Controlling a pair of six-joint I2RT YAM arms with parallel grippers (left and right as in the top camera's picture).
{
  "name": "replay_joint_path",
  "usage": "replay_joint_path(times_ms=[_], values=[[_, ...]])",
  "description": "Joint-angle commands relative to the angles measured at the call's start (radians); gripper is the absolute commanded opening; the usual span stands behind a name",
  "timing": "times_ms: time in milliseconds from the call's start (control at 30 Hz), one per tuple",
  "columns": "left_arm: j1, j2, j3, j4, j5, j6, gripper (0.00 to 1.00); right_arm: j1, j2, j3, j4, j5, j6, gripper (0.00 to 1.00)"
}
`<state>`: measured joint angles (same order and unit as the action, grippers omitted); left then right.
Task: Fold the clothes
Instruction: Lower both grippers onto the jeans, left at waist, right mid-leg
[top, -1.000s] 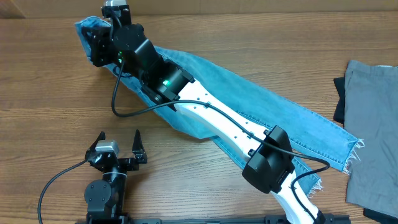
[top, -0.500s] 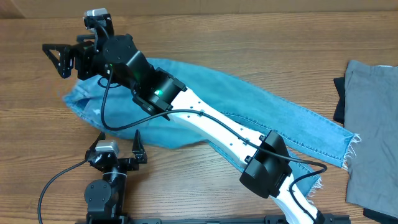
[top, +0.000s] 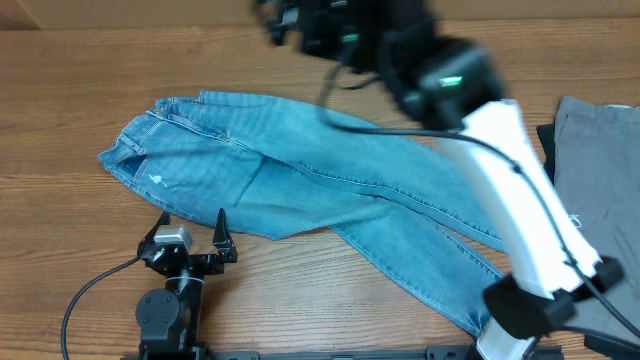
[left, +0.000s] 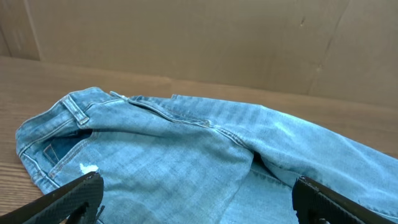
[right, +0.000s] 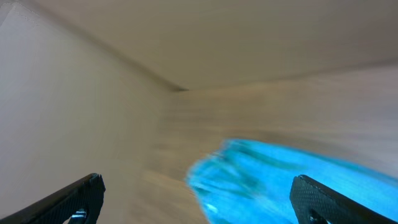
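A pair of light blue denim jeans lies spread out on the brown wooden table. The top part with the waist is on the left, and the long legs run off to the lower right. The ends of the legs are hidden behind the white right arm. There is a small white worn spot near the waist. The black left gripper sits low at the front edge of the table, just in front of the waist end of the jeans. Its two fingers are spread wide apart and it has hold of nothing. The right gripper is up near the back of the table and looks very blurry. In its own camera view its two fingers are also spread wide with nothing between them, and the jeans show as a blue smear past them. A flat grey cloth lies at the right edge of the table.
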<state>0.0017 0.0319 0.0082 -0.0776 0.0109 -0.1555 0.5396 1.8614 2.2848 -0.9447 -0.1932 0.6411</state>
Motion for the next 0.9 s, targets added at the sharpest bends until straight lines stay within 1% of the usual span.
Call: replay_joint_path(times_ms=[0, 200, 267, 333, 367, 433, 500, 533, 567, 600, 667, 733, 867], values=[[-0.002, 0.0, -0.003, 0.0, 0.005, -0.009, 1.0, -0.084, -0.006, 0.007, -0.191, 0.021, -0.071, 1.0], [-0.002, 0.0, -0.003, 0.0, 0.004, -0.009, 1.0, -0.196, -0.004, 0.005, -0.444, 0.097, -0.074, 1.0], [-0.002, 0.0, -0.003, 0.0, 0.005, -0.01, 1.0, -0.219, -0.004, 0.005, -0.517, 0.165, -0.074, 0.95], [-0.002, 0.0, -0.003, 0.001, 0.023, -0.011, 1.0, -0.235, -0.004, 0.005, -0.581, 0.219, -0.073, 0.82], [-0.002, 0.0, -0.003, 0.002, 0.032, -0.011, 1.0, -0.241, -0.004, 0.005, -0.602, 0.232, -0.073, 0.73], [-0.002, 0.0, -0.003, 0.007, 0.077, -0.029, 1.0, -0.248, -0.004, 0.005, -0.642, 0.251, -0.074, 0.47], [-0.002, 0.0, 0.0, 0.015, 0.161, -0.032, 1.0, -0.248, -0.004, 0.005, -0.671, 0.265, -0.074, 0.3], [-0.002, 0.0, 0.009, 0.009, 0.227, -0.033, 1.0, -0.248, -0.004, 0.005, -0.688, 0.277, -0.074, 0.23], [-0.002, 0.0, 0.022, -0.003, 0.267, -0.037, 1.0, -0.248, -0.004, 0.005, -0.7, 0.288, -0.074, 0.11], [-0.002, 0.0, 0.041, -0.025, 0.291, -0.062, 1.0, -0.248, -0.004, 0.005, -0.713, 0.299, -0.074, 0.04], [-0.002, 0.001, 0.1, -0.089, 0.297, -0.108, 1.0, -0.248, -0.004, 0.005, -0.731, 0.323, -0.074, 0.04], [-0.002, 0.01, 0.18, -0.159, 0.289, -0.105, 1.0, -0.248, -0.004, 0.005, -0.742, 0.34, -0.075, 0.04], [-0.002, 0.093, 0.407, -0.286, 0.258, -0.046, 1.0, -0.248, -0.004, 0.005, -0.748, 0.339, -0.092, 0.04]])
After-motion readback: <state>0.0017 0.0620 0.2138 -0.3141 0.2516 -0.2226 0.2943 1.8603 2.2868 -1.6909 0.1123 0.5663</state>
